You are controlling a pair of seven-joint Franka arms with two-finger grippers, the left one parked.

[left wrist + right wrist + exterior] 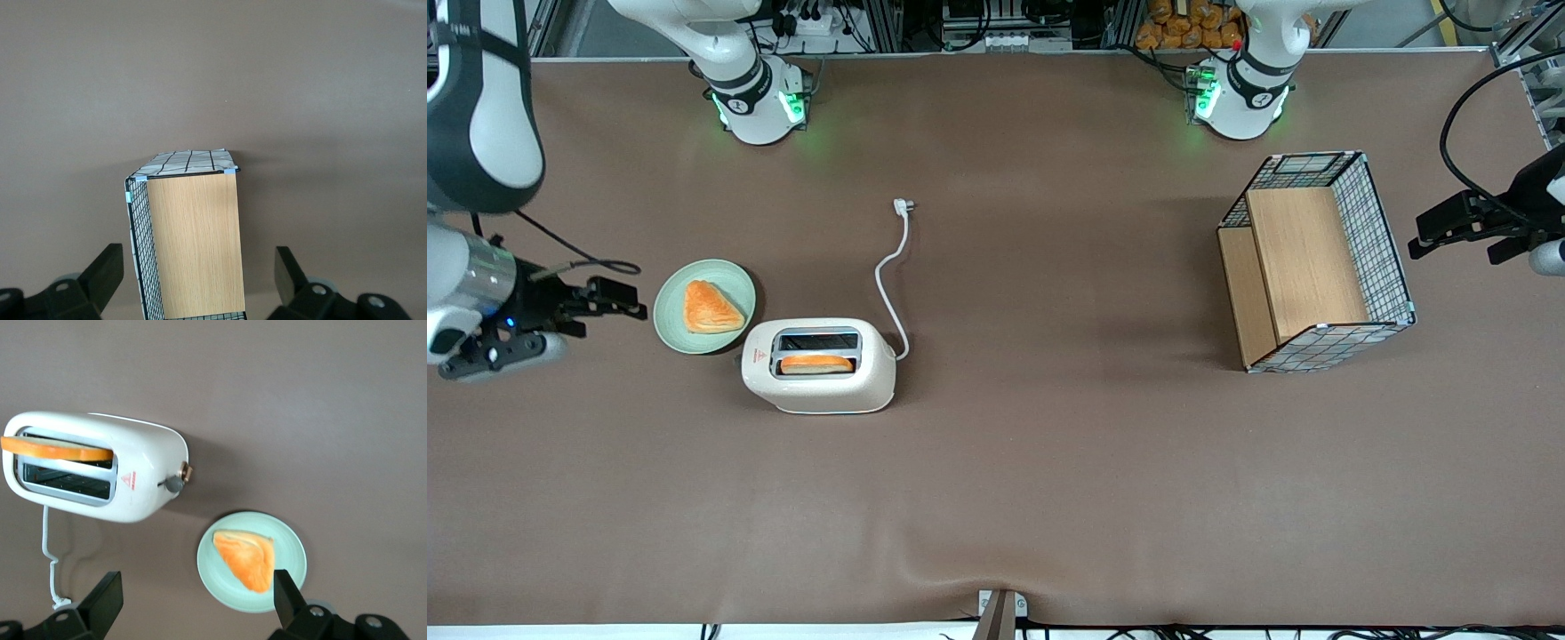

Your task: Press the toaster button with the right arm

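The cream-white toaster point(818, 380) lies on the brown table with a toast slice point(815, 364) in the slot nearer the front camera. Its small grey button point(173, 483) sticks out of the narrow end near the red mark, beside a brass knob point(186, 473); in the front view the button point(739, 360) is a tiny nub facing the working arm's end. My right gripper point(627, 299) is open and empty. It hovers beside the green plate, apart from the toaster, toward the working arm's end. In the right wrist view the gripper point(197, 587) has its fingers wide apart above the table and plate edge.
A green plate point(674, 329) with an orange pastry point(710, 308) lies beside the toaster's button end. The toaster's white cord and plug point(904, 206) run away from the front camera. A wire and wood basket point(1316, 262) stands toward the parked arm's end.
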